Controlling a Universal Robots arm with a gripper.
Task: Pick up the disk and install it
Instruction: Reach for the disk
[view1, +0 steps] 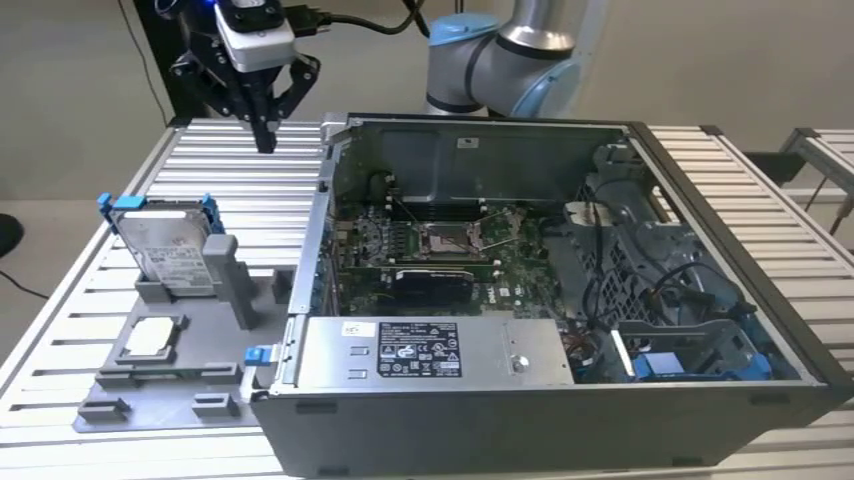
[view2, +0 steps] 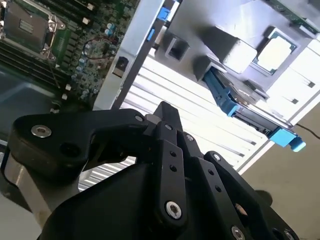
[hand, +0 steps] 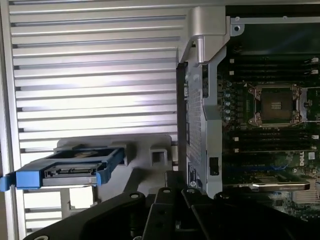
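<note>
Disk (view1: 171, 245) upright in grey stand (view1: 150, 386), well apart from gripper (view1: 266, 143).

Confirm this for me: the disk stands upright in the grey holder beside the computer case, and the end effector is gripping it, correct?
Not quite. The disk does stand upright in the grey holder beside the computer case, but the end effector is not gripping it. The exterior view shows it empty above the table, well apart from the disk.

gripper (view1: 267, 140) hangs pointing straight down; fingers (view1: 264, 125) seemingly pressed together; arm (view1: 505, 62) bent behind
</note>
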